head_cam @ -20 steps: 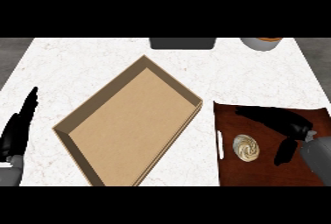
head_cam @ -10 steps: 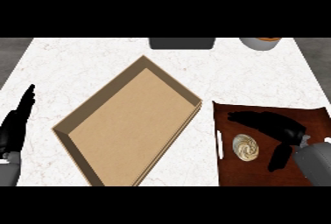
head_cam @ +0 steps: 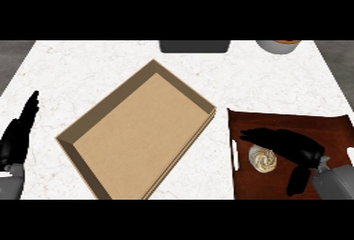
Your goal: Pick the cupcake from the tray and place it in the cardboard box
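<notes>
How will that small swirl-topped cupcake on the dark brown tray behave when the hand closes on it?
The small cream-swirled cupcake probably squashes easily: its swirled top looks soft. It looks light for its size, so the right hand beside it could nudge it along the dark brown tray before gripping. It looks squat, so it likely slides rather than tips.

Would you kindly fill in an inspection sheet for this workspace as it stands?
Surface: white marbled counter.
Job's things: cupcake sits on the dark tray, at its left side; cardboard box lies open at an angle left of the tray, nothing in it.
Clutter: dark object and a bowl at the far edge.
Hands: right hand around the cupcake, fingers beyond it, thumb nearer, not closed; left hand rests open at the left edge.
Cables: nothing seen.
Surroundings: grey floor beyond the counter.
</notes>
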